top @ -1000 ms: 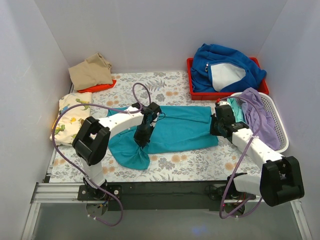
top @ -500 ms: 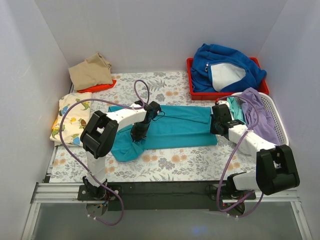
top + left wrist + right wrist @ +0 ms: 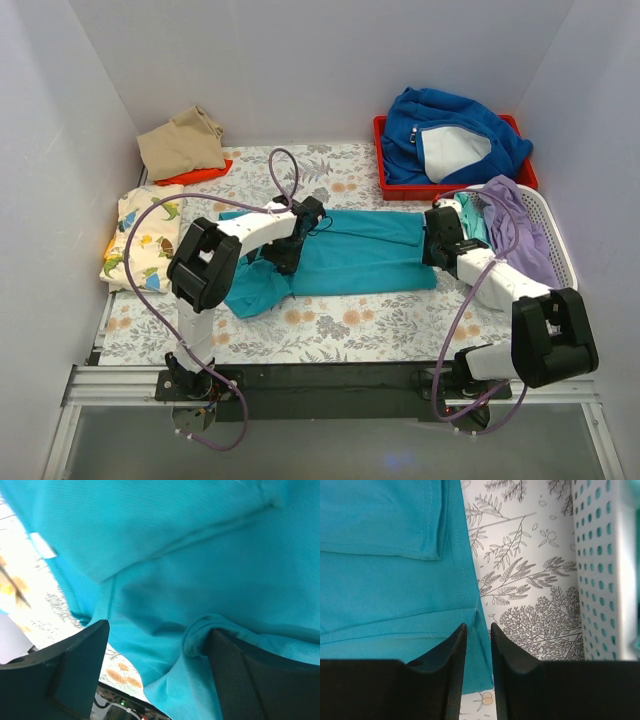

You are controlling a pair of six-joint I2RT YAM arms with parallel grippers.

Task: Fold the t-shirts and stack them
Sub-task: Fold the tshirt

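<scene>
A teal t-shirt (image 3: 350, 260) lies lengthwise across the middle of the floral table, folded into a long band with a rumpled lump at its near-left end. My left gripper (image 3: 285, 257) hovers over that left part. In the left wrist view the left gripper (image 3: 157, 630) stands wide open, and a small bunch of teal cloth (image 3: 200, 555) rests against its right finger. My right gripper (image 3: 436, 257) is at the shirt's right end. In the right wrist view the right gripper (image 3: 478, 626) is narrowly open over the shirt's hem (image 3: 380, 580), with the cloth lying flat beneath.
A tan shirt (image 3: 180, 143) lies on an orange one (image 3: 200, 174) at the back left, with a dinosaur-print shirt (image 3: 145, 235) in front of them. A white basket (image 3: 562, 240) at the right holds a lavender shirt (image 3: 520, 235). A red tray (image 3: 385, 160) holds the blue fleece (image 3: 450, 135).
Both grippers have opened and let go of the teal shirt. The left gripper has drawn back from the near-left bunch towards the far side, and that bunch has settled flatter.
</scene>
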